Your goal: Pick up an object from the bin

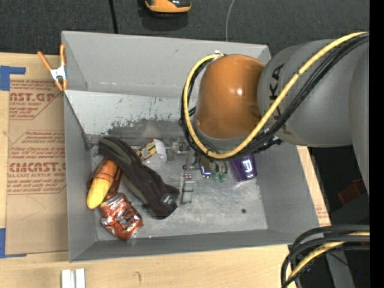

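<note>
Orange-domed arm (231,95), upper right | claw (187,189) mid-frame, spread or pressed together: cannot tell | dark brown floppy strip (135,173) just left, long axis running upper left to lower right

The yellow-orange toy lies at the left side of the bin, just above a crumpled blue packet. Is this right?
Not quite. The camera view shows that the crumpled packet is red, not blue. The yellow-orange toy does lie at the left side of the bin, just above it.
</note>
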